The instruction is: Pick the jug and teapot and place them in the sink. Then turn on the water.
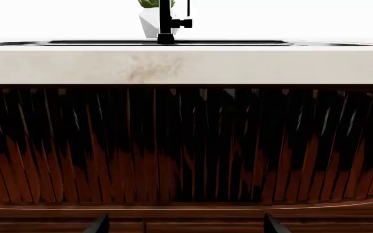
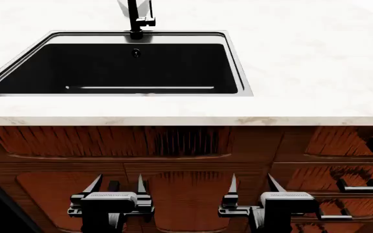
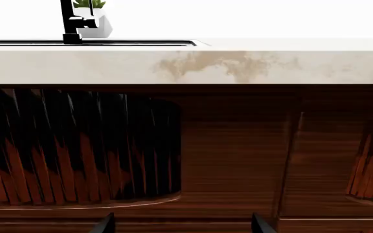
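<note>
The sink (image 2: pixel 237 63) is a large black basin with a steel rim, set in the pale stone counter. Its black tap (image 2: pixel 134 19) stands at the back rim and also shows in the left wrist view (image 1: pixel 166 22) and the right wrist view (image 3: pixel 70 22). No water runs from it. The jug and the teapot are out of view. My left gripper (image 2: pixel 116 184) and right gripper (image 2: pixel 251 183) are both open and empty, held low in front of the wooden cabinet, below the counter's edge. Their fingertips (image 1: pixel 99 224) (image 3: pixel 102 224) point at the cabinet front.
A small white faceted vase (image 1: pixel 149 22) with a green plant stands behind the tap. The counter's front edge (image 2: pixel 186 120) overhangs the dark reddish cabinet doors. Drawers with black bar handles (image 2: pixel 358 187) are at the right.
</note>
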You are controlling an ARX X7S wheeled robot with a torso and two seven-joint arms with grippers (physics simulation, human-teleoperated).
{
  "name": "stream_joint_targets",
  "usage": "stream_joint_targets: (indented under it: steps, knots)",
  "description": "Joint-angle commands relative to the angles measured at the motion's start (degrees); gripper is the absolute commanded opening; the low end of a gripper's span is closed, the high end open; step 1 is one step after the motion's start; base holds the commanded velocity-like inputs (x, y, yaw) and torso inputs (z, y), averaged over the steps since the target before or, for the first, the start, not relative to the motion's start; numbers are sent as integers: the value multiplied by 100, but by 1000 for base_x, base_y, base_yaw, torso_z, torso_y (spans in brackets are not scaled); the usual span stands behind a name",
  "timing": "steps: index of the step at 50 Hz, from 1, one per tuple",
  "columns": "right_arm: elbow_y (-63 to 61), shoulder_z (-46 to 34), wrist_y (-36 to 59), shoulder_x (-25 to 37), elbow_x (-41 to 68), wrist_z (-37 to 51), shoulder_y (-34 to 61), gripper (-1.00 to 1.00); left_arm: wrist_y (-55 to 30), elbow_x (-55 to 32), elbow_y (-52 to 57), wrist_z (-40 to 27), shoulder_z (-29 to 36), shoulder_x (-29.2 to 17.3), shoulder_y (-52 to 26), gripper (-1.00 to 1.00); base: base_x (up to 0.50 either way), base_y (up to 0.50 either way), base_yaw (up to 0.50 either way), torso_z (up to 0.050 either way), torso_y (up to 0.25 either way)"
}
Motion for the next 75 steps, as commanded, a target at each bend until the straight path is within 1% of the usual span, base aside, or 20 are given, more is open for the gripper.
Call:
stream_joint_targets:
  steps: [1, 10, 75]
  knots:
    - [18, -117, -11, 89, 80, 115, 7, 100, 6, -101, -17, -103, 100, -90, -7, 100, 0, 0, 0, 0, 0]
    - [130, -342, 16, 246, 120, 345, 60, 100, -4, -288, -102, -258, 284, -244, -56, 100, 0, -222, 0, 0, 0]
    - [162, -852, 89, 663, 612, 854, 132, 100, 107, -854, -239, -655, 792, -663, -151, 100, -20, -500, 0, 0, 0]
